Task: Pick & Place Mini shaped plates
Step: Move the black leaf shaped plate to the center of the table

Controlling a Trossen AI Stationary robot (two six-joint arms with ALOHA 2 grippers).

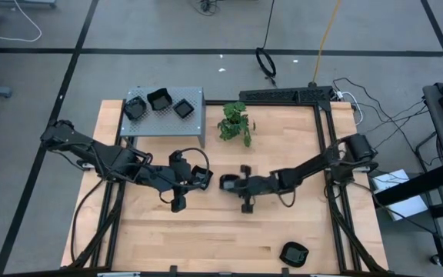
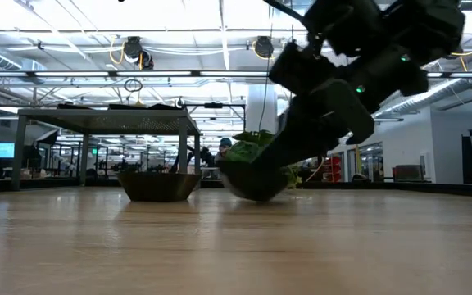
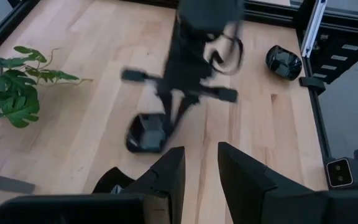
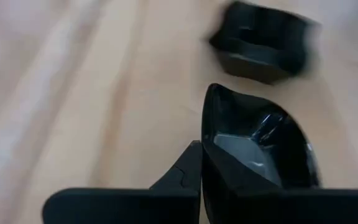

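Note:
Small glossy black plates are scattered about. One plate point(image 1: 228, 182) sits in my right gripper point(image 1: 223, 183) at mid-table, seen tilted in the low view point(image 2: 256, 182). A second plate point(image 2: 158, 185) rests flat on the wood below my left gripper point(image 1: 203, 178). That gripper is partly open point(image 3: 201, 163), with the plate point(image 3: 112, 181) well below its fingers. Three plates point(image 1: 158, 100) lie on top of the grey perforated shelf point(image 1: 168, 123). Another plate point(image 1: 293, 252) lies near the table's near right corner. My right gripper holds the plate by its rim point(image 4: 209, 140), pinched with one finger point(image 4: 180, 175) outside the wall and the other inside the hollow. The fingers come low from the table's right. The plate is tilted; I cannot tell whether its underside is off the wood.
A small green potted plant point(image 1: 235, 123) stands right of the shelf, at the far side. A black frame rail point(image 1: 287, 95) runs along the far right edge. Bare wood stretches across the table's near half.

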